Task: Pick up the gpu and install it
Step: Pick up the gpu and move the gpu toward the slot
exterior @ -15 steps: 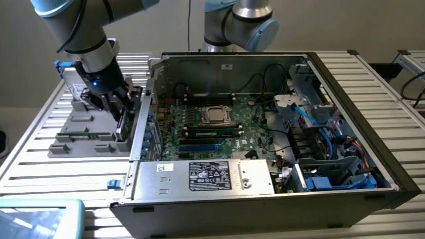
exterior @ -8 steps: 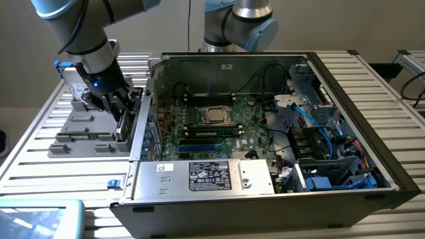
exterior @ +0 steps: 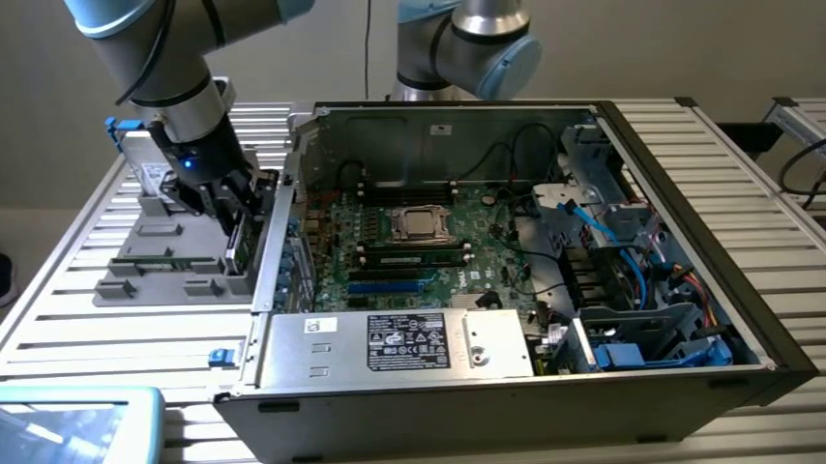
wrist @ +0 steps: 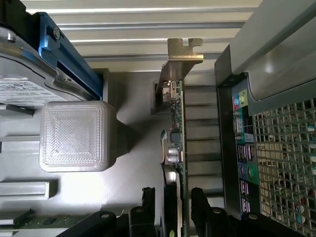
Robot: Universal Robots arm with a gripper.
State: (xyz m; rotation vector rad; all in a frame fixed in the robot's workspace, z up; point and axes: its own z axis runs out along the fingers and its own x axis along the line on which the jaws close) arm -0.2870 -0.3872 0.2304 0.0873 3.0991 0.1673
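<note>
A: Two containers on the worktop [exterior: 52,333]. What's in them?
B: The grey tray [exterior: 168,278] holds a hard drive [wrist: 24,89] and the gpu [wrist: 178,118], which stands on edge. The open computer case [exterior: 516,416] beside it holds its motherboard [exterior: 427,251].
A: And the fingers [wrist: 198,202]?
B: Spread, one on either side of the gpu, at the end away from its metal bracket [wrist: 183,52], with a gap showing on both sides.

We are looking at a plain pale wall [exterior: 697,48] standing behind a slatted metal table [exterior: 703,155]. A second table [exterior: 803,114] is showing at the exterior view's right edge, and soft, even light is falling across both.
</note>
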